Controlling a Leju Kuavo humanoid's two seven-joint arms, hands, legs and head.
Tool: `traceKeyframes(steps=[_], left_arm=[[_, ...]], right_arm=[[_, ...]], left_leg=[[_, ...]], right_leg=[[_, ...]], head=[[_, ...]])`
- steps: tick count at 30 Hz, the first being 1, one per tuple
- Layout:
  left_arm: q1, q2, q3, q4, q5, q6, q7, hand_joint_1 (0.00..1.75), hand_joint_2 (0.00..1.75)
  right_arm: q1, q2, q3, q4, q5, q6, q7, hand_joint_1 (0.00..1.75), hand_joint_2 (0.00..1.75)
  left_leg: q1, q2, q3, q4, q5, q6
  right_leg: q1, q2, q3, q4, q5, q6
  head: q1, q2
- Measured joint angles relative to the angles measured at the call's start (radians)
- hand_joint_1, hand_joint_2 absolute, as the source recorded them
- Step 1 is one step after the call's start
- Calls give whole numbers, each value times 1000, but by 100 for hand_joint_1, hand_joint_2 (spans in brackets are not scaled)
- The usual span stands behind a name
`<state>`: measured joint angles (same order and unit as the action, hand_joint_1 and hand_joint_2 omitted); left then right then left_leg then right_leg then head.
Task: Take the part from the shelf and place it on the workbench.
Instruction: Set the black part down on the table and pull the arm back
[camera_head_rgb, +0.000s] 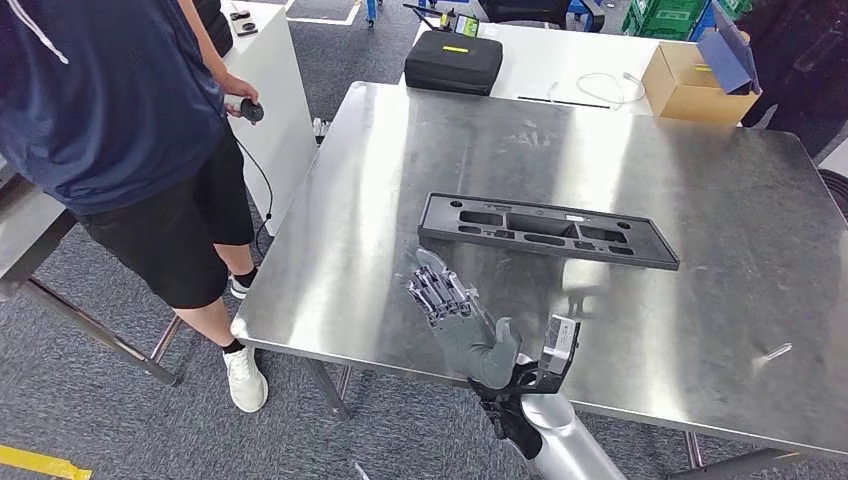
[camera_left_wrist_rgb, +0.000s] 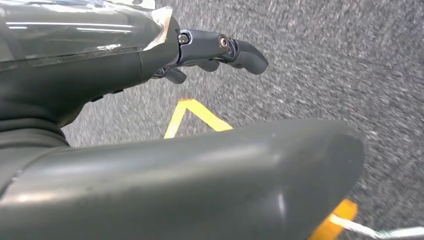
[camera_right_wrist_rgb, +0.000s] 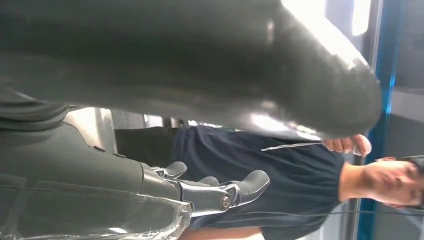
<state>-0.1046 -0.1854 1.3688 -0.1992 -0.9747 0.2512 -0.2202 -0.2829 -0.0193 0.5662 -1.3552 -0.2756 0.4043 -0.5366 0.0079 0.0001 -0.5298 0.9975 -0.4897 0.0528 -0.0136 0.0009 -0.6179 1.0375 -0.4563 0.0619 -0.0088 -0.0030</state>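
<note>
The steel workbench (camera_head_rgb: 700, 330) is seen in the head view, and everything is placed relative to it. A person in a dark shirt (camera_head_rgb: 110, 110) is stood just beside its left edge. The black part (camera_head_rgb: 545, 230) is laid flat near its middle, with nothing touching it. The right hand (camera_head_rgb: 455, 320) is raised over its near edge, fingers spread and nothing grasped, a little short of the part. The left hand (camera_left_wrist_rgb: 220, 50) is hung over grey carpet, fingers apart and nothing held.

Black part (camera_head_rgb: 548, 230) lies flat on steel workbench (camera_head_rgb: 700, 330).
</note>
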Motion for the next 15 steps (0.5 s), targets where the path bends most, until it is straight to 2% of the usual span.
traceKeyframes(steps=[1,3,4,5,6,8,9,10,12,13,14,15], left_arm=[[0,0,0,0,0,-1,-1,0,0],[0,1,0,0,1,-5,-4,0,0],[0,1,1,0,1,-8,-6,0,0],[0,1,1,0,2,-10,-7,0,0],[0,1,2,0,4,-13,-8,0,0],[0,0,5,0,6,-14,-10,0,0],[0,0,6,0,7,-14,-10,0,0],[0,-1,8,0,7,-14,-11,0,0],[0,-1,11,0,7,-14,-13,0,0],[0,-1,12,0,7,-14,-14,0,0],[1,-1,12,0,6,-14,-14,0,0],[2,-1,12,0,5,-14,-14,0,0]], right_arm=[[2,0,-2,2,6,-4,0,0,0],[8,-2,-4,8,27,-21,-2,0,0],[13,-3,-6,14,37,-30,-3,0,0],[20,-4,-8,21,45,-37,-4,0,0],[26,-5,-10,31,48,-41,-5,0,0],[32,-6,-18,62,45,-39,-9,0,0],[34,-5,-23,81,41,-35,-13,0,0],[35,-4,-28,100,36,-29,-18,0,0],[37,-1,-40,146,23,-18,-26,0,0],[39,0,-47,172,18,-14,-30,0,0],[40,2,-55,199,15,-11,-34,0,0],[40,5,-63,226,16,-15,-40,0,0]], left_leg=[[1,3,-11,-2,11,7],[-3,5,-38,-2,31,14],[-5,6,-51,-2,41,14],[-6,7,-63,-1,50,14],[-7,7,-75,0,58,13],[-7,7,-94,2,75,8],[-8,7,-102,4,83,4],[-9,7,-106,5,91,-1],[-10,7,-107,3,106,-13],[-9,7,-107,2,111,-19],[-7,6,-113,6,106,-25],[-5,4,-121,21,83,-30]], right_leg=[[0,0,-19,46,-37,-6],[0,0,-60,178,-116,-13],[0,0,-69,230,-137,-10],[1,0,-66,257,-141,-4],[1,0,-42,241,-128,5],[1,0,55,113,-89,18],[4,0,112,30,-81,15],[7,0,151,-31,-78,9],[15,1,176,-79,-82,-9],[13,1,169,-77,-75,-17],[9,0,163,-78,-67,-27],[6,-1,155,-79,-58,-38]], head=[[2,0],[7,0],[7,0],[7,0],[8,0],[8,0],[8,0],[6,0],[5,0],[5,0],[5,0],[4,0]])
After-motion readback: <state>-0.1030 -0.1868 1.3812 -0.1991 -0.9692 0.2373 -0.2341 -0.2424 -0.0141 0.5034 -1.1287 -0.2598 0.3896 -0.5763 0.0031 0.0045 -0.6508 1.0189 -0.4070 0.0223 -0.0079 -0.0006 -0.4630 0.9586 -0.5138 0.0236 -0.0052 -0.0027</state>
